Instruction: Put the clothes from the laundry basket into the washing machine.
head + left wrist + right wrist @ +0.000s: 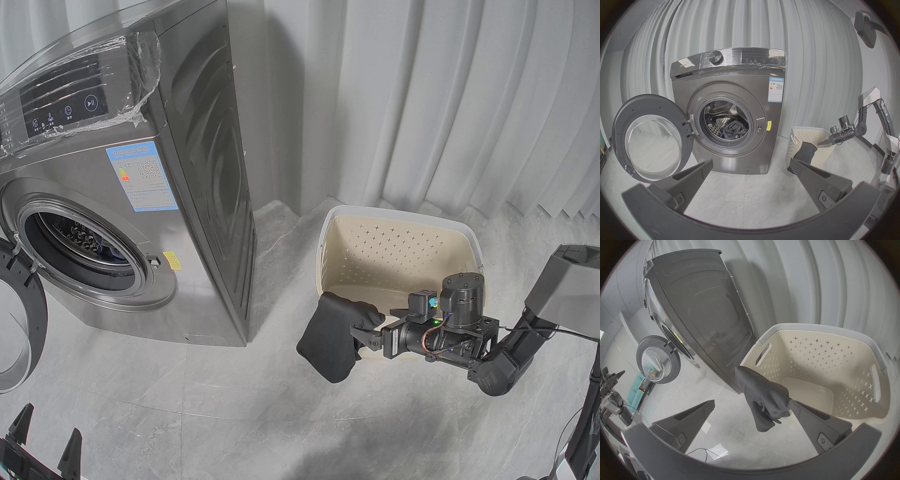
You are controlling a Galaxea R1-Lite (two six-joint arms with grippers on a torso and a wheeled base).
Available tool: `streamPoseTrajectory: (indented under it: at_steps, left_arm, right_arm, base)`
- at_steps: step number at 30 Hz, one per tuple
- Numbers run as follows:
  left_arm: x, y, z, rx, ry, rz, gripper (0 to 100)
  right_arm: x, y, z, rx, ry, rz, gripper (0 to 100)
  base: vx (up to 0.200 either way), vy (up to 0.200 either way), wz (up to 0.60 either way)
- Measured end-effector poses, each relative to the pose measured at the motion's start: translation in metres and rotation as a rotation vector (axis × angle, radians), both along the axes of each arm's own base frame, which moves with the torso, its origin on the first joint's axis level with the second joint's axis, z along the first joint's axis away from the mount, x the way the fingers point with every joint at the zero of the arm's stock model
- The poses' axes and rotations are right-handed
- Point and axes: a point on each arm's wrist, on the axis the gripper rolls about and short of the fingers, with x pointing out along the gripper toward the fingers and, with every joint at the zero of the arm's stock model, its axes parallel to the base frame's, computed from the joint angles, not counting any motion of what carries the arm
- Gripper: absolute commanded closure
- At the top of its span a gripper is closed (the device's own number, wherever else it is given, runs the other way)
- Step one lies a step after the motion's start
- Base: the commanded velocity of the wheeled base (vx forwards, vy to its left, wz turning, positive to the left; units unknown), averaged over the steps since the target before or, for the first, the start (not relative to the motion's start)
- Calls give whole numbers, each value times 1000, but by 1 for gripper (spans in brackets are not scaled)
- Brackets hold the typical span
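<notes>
The right gripper's (pixel 365 334) fingers are spread, a black garment (pixel 331 340) draped over the rim of the laundry basket (pixel 400 212) just behind; the left gripper's (pixel 750 164) fingers gape wide.

Pale, pleated curtains (pixel 450 106) hung across the whole back of the room, their folds reaching down to the floor (pixel 250 400). That floor was laid in large grey tiles with faint marble veining and thin, straight joints. The light was soft and even, leaving a dull sheen on the tiles and only mild shade between the curtain folds. Off to one side stood a plain pale wall (pixel 618 312) with panel seams, and near its foot something teal (pixel 632 390) (too small to make out). White scraps of paper (pixel 720 450) lay on the tiles, with a thin cable (pixel 697 452) curling just beside them.
</notes>
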Motion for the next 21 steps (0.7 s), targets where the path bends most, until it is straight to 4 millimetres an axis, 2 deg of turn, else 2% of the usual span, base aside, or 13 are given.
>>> streamPoseTrajectory:
  at_steps: [21]
  left_arm:
    - [0,0,0,-1,0,0,0]
  right_arm:
    - [43,23,-37,-34,-18,-11,0]
  base:
    - [0,0,0]
